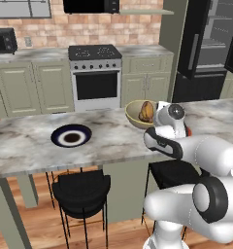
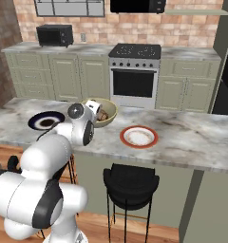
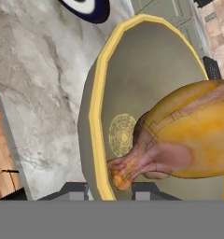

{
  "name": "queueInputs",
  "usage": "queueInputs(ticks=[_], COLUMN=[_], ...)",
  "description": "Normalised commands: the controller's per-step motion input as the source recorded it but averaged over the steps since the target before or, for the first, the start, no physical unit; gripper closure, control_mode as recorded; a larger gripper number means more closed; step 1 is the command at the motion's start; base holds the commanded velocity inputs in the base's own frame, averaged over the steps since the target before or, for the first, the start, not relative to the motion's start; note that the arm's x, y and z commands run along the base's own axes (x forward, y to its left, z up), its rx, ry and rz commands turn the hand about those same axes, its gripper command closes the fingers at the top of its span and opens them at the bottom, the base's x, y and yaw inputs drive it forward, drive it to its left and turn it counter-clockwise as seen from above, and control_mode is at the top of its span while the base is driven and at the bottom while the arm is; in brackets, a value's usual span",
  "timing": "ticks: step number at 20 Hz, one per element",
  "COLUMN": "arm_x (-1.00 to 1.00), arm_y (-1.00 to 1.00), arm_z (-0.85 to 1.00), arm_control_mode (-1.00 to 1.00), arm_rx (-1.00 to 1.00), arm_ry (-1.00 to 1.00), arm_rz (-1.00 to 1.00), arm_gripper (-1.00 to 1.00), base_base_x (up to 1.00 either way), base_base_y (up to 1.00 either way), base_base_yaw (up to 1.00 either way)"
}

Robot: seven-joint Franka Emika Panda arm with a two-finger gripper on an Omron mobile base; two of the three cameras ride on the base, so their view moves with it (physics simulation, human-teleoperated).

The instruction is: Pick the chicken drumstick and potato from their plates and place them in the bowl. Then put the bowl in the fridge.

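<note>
The tan bowl (image 1: 136,115) (image 2: 108,110) (image 3: 132,79) is at the island counter's middle, tipped towards the arm. My gripper (image 3: 109,190) is shut on its near rim, one finger inside and one outside. The chicken drumstick (image 3: 188,135) (image 1: 146,111) lies inside the bowl, its bone end towards the fingers. I cannot make out the potato apart from it. The navy-rimmed plate (image 1: 71,136) (image 2: 46,120) (image 3: 86,7) lies empty to the left. The orange-red-rimmed plate (image 2: 139,136) lies empty to the right. The black fridge (image 1: 206,44) stands open at the back right.
The marble island counter (image 1: 26,146) runs across the view. Two black stools (image 1: 82,189) (image 2: 130,182) stand at its near edge. The steel oven (image 1: 95,80) and pale green cabinets (image 1: 21,85) line the far wall, across an aisle from the island.
</note>
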Motion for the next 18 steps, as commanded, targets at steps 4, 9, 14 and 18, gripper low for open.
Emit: queueInputs(ticks=[4,9,14,18], arm_x=[0.00,0.00,0.00,0.00], arm_y=[0.00,0.00,0.00,0.00], arm_z=[0.00,0.00,0.00,0.00], arm_control_mode=[-1.00,1.00,1.00,1.00], arm_rx=[0.00,0.00,0.00,0.00], arm_ry=[0.00,0.00,0.00,0.00], arm_rz=[0.00,0.00,0.00,0.00], arm_gripper=[1.00,1.00,1.00,1.00], base_base_x=[0.00,0.00,0.00,-0.08], base_base_y=[0.00,0.00,0.00,0.00], base_base_yaw=[0.00,0.00,0.00,0.02])
